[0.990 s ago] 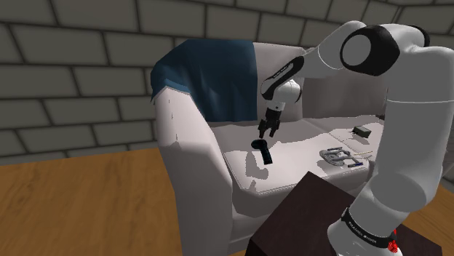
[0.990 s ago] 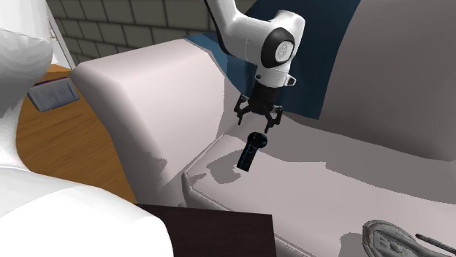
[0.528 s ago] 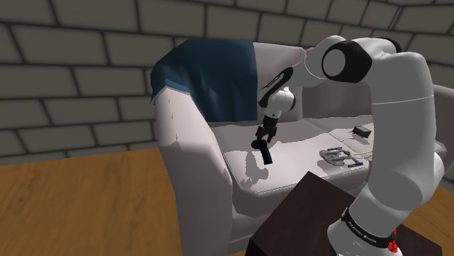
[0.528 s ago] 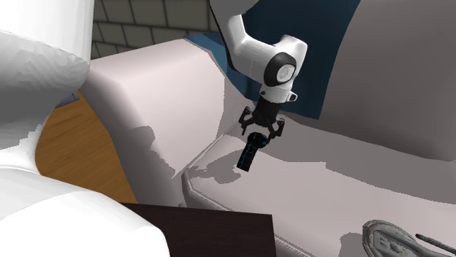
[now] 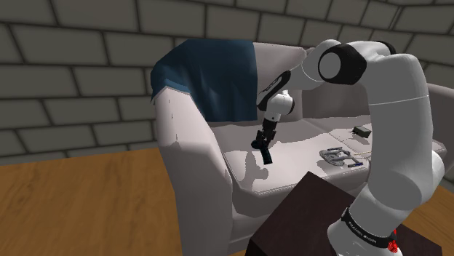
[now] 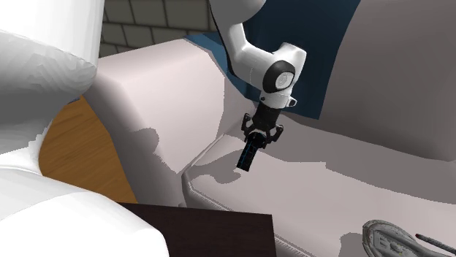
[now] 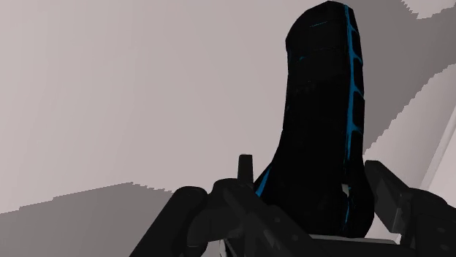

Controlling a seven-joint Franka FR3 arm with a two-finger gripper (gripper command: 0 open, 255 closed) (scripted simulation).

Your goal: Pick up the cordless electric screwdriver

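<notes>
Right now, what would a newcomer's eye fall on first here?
The white arm bends down to the pale sofa, its black claw open astride a black, blue-striped screwdriver on the seat cushion. Next comes the blue blanket draped over the sofa's back, at the shoulder view's upper middle.

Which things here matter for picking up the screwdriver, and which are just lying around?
For the job: black-and-blue screwdriver, gripper.
Just lying about: blue blanket, grey shoe-like thing, small dark box, all on the sofa.
</notes>
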